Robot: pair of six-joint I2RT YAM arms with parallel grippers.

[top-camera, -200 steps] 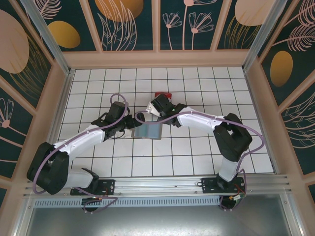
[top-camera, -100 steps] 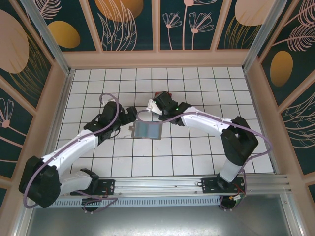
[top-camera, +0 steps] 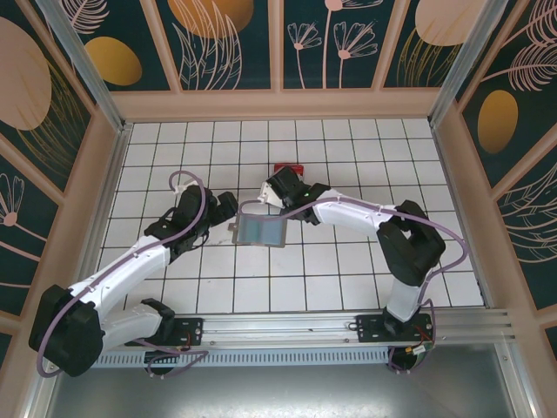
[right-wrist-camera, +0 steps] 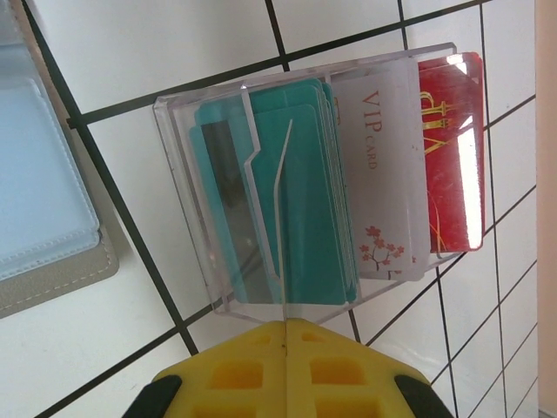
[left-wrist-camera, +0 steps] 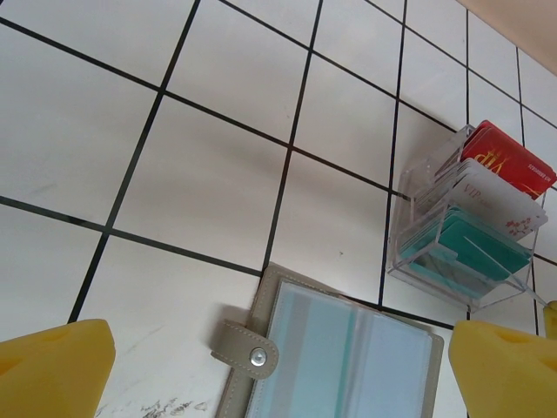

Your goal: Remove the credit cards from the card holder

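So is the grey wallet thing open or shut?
Open. The flat grey-brown folding card holder lies spread out, its pale blue inside facing up.

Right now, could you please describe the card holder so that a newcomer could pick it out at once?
On the white tiled table, look near the middle, beside a clear plastic stand of red, white and teal cards. The card holder lies open and flat there. Unlike the stand, it is a grey-brown folding wallet with a pale blue inner panel and a snap tab.
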